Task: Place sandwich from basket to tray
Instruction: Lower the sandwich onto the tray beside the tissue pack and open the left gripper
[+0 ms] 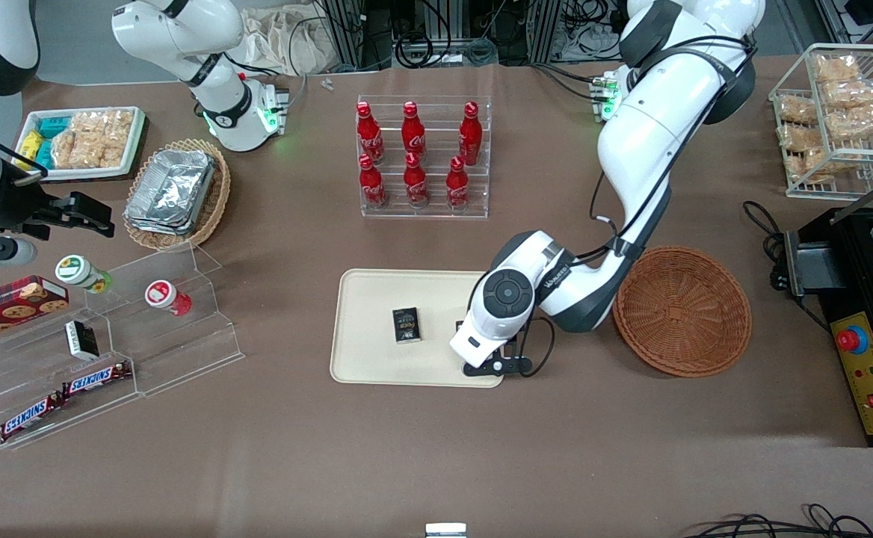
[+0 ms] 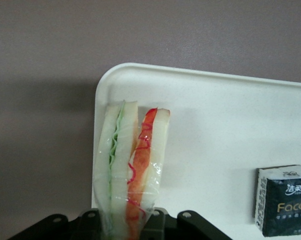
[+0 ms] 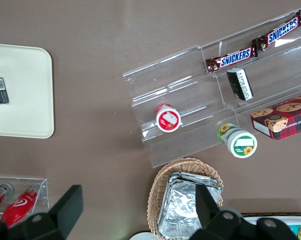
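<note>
Sandwich (image 2: 130,170) is held on edge, clamped at one end between the closed fingers (image 2: 93,222) of the gripper (image 2: 124,227), over the tray (image 2: 215,125) near a rounded corner and rim. Contact with the tray surface cannot be judged. Small dark packet (image 2: 284,200) lies on the same tray, well apart. Basket (image 1: 682,310) sits empty beside the tray, toward the working arm's end of the counter. Judgement: placing step is in hand. Sandwich should be lowered until seated, kept inside the rim, then released gently so the wedge is not tipped off.
</note>
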